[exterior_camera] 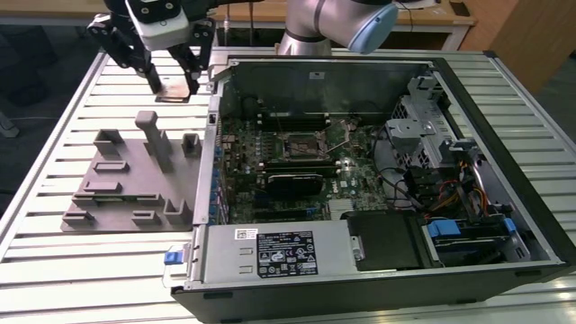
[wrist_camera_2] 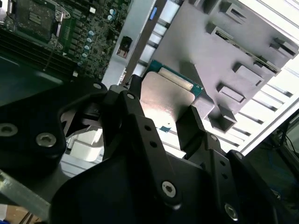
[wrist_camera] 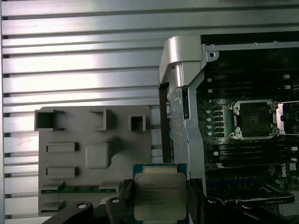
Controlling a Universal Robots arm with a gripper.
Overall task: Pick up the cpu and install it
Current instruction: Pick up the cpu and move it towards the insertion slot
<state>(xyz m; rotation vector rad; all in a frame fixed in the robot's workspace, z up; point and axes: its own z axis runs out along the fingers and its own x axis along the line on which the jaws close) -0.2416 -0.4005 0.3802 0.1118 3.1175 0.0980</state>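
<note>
1. The cpu [wrist_camera: 160, 193], a small flat square chip with a silver metal top and a thin green rim, is pinched on two opposite edges by the black two-fingered claw [wrist_camera: 159, 205]; its metal top faces the first wrist view squarely, so it appears to lie flat between the fingers and level over the surface below.
2. In the second wrist view the cpu [wrist_camera_2: 170, 93] sits at the very tips of the claw [wrist_camera_2: 163, 100], one dark finger pressed against each side, with its green edge showing beyond them.
3. In the exterior view the claw [exterior_camera: 173, 86] hangs with the cpu [exterior_camera: 173, 93] above the far end of the grey plastic tray [exterior_camera: 126, 175] of upright blocks; the chip is clear of the tray and of the slatted aluminium tabletop [exterior_camera: 54, 101].
4. The relation that matters: the black square socket [exterior_camera: 301, 144] with its metal frame lies toward the exterior view's right of the claw and about as far from that camera, lower down on the green motherboard [exterior_camera: 360, 175]; the upright side wall of the open black computer case [exterior_camera: 378, 297] stands between the two.
5. In the first wrist view the socket [wrist_camera: 254, 119] shows a bare dark centre, so I judge it open; the cpu's edges look roughly parallel to the socket's.
</note>
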